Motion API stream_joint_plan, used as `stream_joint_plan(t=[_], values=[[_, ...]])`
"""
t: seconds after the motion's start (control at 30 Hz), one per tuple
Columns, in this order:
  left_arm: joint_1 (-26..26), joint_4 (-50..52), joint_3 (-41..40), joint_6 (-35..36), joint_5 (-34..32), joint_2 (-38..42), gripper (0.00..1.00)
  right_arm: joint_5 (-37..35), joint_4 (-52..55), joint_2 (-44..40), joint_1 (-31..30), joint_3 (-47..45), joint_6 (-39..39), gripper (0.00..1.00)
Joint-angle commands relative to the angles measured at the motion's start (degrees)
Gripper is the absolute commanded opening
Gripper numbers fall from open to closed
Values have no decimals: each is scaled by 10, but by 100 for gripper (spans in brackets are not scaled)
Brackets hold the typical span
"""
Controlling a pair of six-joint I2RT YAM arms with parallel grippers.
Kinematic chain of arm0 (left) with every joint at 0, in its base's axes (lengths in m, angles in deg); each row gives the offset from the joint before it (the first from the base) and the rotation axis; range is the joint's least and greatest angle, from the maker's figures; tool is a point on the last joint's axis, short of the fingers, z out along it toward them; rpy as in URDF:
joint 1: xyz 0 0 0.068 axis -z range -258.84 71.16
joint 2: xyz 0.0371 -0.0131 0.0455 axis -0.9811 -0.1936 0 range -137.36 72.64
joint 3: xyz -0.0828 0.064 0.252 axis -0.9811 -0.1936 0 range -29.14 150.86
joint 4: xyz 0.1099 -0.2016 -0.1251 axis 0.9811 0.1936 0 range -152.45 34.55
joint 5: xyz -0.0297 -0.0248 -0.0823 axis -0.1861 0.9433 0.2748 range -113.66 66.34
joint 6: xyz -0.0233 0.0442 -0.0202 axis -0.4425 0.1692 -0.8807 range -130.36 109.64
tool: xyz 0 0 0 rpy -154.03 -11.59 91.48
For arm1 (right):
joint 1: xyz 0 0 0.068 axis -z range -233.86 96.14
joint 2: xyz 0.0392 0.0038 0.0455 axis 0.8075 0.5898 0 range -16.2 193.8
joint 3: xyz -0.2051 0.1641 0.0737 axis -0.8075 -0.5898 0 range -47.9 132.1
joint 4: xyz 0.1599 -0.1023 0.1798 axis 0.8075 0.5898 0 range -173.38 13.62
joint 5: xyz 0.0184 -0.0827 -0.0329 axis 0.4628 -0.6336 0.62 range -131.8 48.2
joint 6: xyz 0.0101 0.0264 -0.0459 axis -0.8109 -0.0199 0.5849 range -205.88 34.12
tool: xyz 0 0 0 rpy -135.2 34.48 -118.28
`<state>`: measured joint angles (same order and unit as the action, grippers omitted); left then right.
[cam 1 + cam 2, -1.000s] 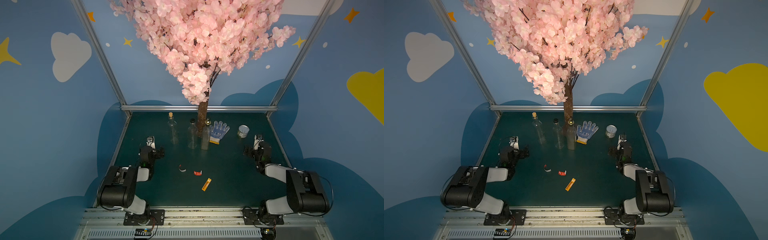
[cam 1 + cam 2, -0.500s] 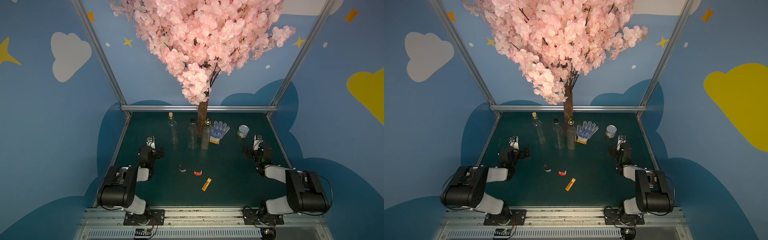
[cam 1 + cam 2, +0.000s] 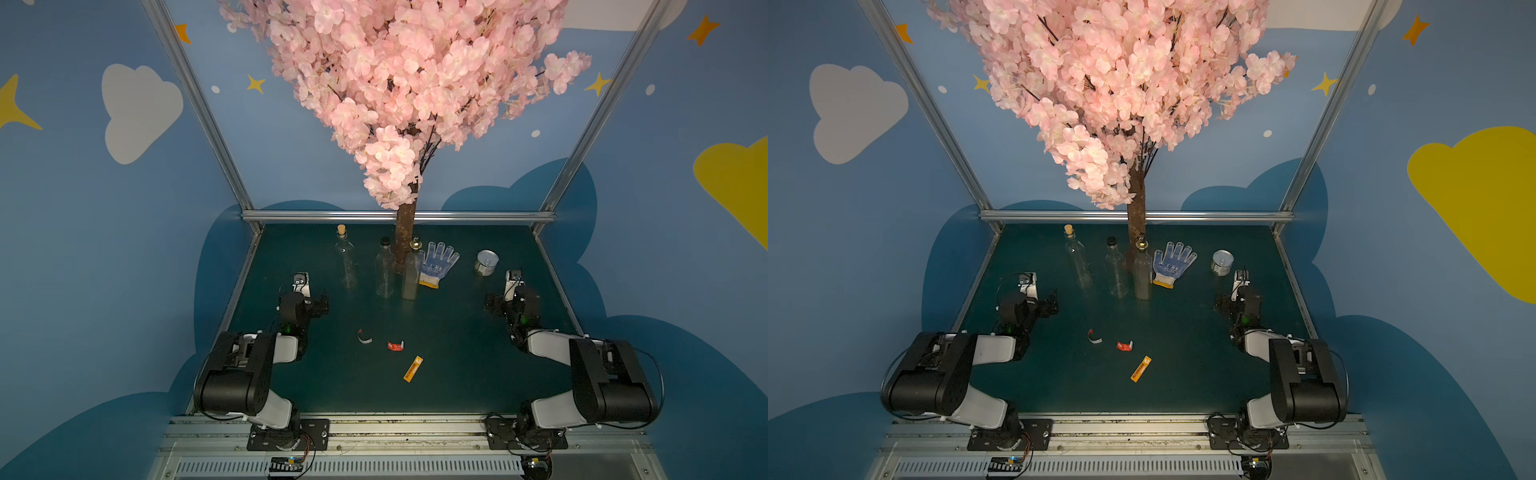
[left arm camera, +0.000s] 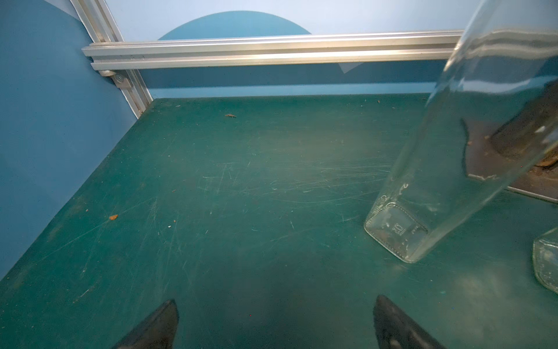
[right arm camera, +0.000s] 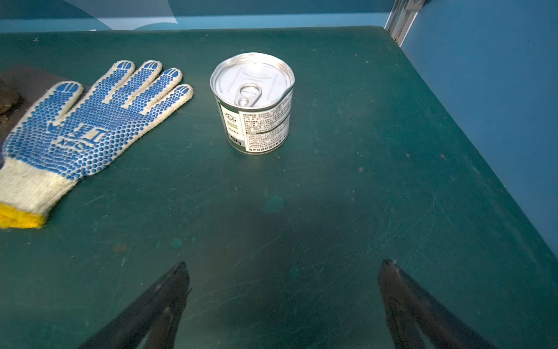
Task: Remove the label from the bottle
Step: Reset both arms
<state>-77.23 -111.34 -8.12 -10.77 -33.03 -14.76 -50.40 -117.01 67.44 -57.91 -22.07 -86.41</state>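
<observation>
Three clear glass bottles stand upright at the back middle of the green mat: a cork-stoppered bottle (image 3: 346,262) (image 3: 1077,262), a black-capped one (image 3: 385,270) and a gold-capped one (image 3: 410,274). Their glass looks bare, and no label shows on them. The left wrist view shows the corked bottle's base (image 4: 395,229) ahead and to one side of my left gripper (image 4: 276,305) (image 3: 322,305), which is open and empty. My right gripper (image 5: 283,269) (image 3: 492,303) rests low at the right, open and empty.
Three small scraps lie mid-mat: a white-red curl (image 3: 364,336), a red piece (image 3: 395,345) and an orange strip (image 3: 413,368). A blue-dotted glove (image 5: 84,127) and a tin can (image 5: 253,102) lie ahead of the right gripper. The tree trunk (image 3: 405,237) stands behind the bottles.
</observation>
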Motion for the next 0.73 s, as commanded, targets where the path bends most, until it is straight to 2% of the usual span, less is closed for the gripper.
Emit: stream_joint_plan(t=[0.0, 0.7], values=[[-3, 9, 14, 0, 6, -7, 100, -8, -4, 7, -3, 10, 6, 98], [-2, 9, 13, 0, 6, -6, 100, -9, -4, 7, -4, 12, 6, 98]])
